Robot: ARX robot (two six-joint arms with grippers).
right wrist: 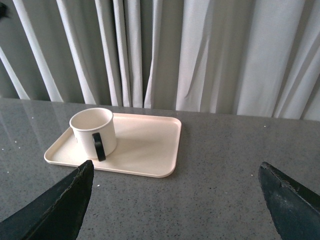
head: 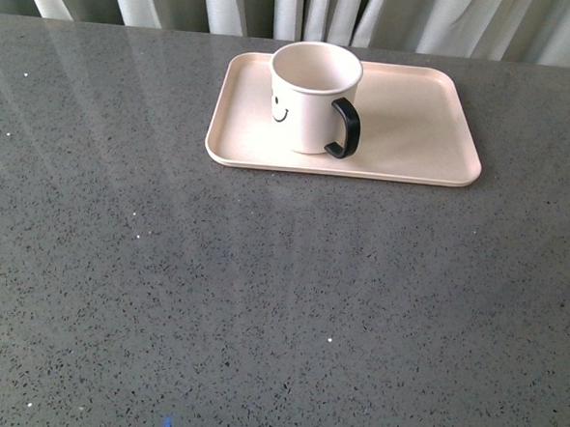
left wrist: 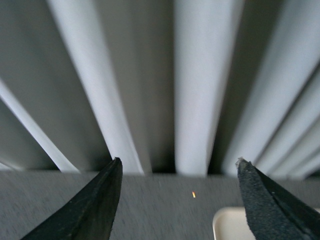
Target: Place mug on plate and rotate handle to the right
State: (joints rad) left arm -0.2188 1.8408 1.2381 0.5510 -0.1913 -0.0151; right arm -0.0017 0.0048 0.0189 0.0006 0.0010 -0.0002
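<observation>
Mug stands upright on plate, left of the plate's centre. Handle points toward the plate's front-right. Plate lies on grey speckled counter, with a curtain behind it. Left gripper and right gripper are both spread wide, empty and apart from the plate.

The bench is a dark grey, speckled, glossy slab. The plate lies flat on it near the far edge, a little right of centre. A small blue mark sits at the near edge.
</observation>
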